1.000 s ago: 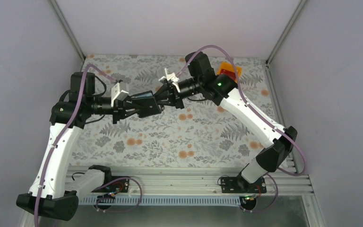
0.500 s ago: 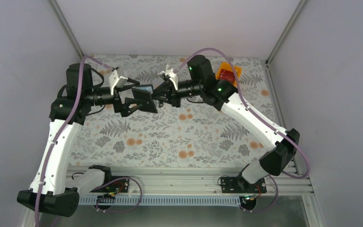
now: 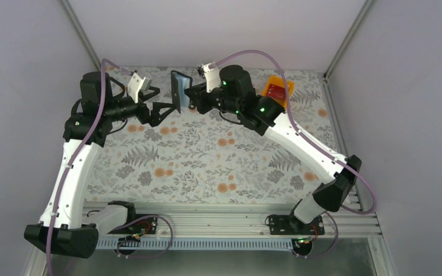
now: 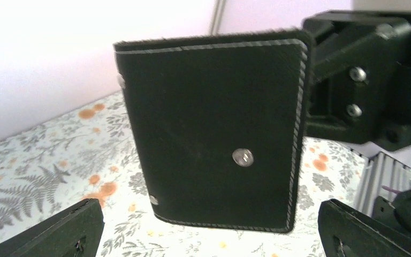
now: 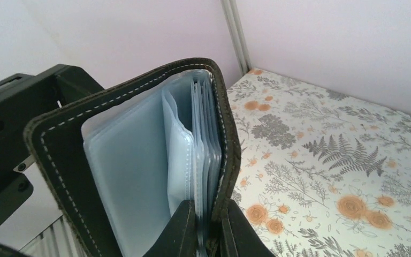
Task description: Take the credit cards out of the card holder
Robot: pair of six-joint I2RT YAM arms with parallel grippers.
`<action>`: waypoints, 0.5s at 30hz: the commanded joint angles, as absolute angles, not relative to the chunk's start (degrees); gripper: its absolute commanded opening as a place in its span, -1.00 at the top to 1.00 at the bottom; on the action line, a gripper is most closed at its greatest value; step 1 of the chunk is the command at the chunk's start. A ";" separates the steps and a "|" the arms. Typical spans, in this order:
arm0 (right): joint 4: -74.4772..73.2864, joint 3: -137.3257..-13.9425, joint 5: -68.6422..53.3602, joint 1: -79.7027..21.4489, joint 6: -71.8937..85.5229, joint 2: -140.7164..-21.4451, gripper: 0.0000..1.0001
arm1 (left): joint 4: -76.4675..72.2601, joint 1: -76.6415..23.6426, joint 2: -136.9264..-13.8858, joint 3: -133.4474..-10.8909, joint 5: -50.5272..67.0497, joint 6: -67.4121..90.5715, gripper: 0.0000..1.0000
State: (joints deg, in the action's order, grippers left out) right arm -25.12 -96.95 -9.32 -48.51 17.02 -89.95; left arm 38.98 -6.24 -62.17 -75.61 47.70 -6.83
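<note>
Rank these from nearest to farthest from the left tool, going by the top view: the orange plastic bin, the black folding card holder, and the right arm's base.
1. black folding card holder: just right of the open left tool, held upright above the table.
2. orange plastic bin: far across to the right, at the table's back edge.
3. right arm's base: farthest, at the near edge on the right.

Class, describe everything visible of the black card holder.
The card holder is a black leather-look wallet with pale stitched edges and a metal snap stud. It is held upright above the table, part open, showing bluish clear plastic sleeves. The right gripper pinches one edge; the open left gripper faces its outer cover.
</note>
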 commanded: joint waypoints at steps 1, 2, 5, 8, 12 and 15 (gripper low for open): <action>-24.17 -99.03 -2.24 -51.21 19.79 -91.05 0.92 | 37.07 -5.40 -62.75 -75.66 43.34 -2.90 -1.00; -24.06 -99.08 -2.57 -51.27 19.56 -91.10 0.92 | 36.94 -5.14 -62.91 -75.52 42.46 -2.31 -1.00; -24.95 -100.39 -0.57 -51.27 19.12 -91.50 0.92 | 36.89 -4.58 -62.84 -75.54 41.43 -2.20 -1.00; -25.27 -102.46 -0.47 -51.32 18.90 -92.67 0.92 | 37.00 -4.57 -63.12 -75.73 42.85 -2.89 -1.00; -24.79 -103.43 -2.64 -51.39 19.08 -93.80 0.92 | 36.34 -4.33 -64.31 -76.18 45.35 -2.01 -1.00; -26.08 -104.46 -1.26 -51.48 19.16 -94.67 0.92 | 35.83 -4.05 -65.29 -77.29 47.29 -1.50 -1.00</action>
State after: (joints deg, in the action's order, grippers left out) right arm -26.44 -101.62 -2.57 -50.78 18.61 -93.51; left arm 37.80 -4.58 -64.05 -75.64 44.29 -3.20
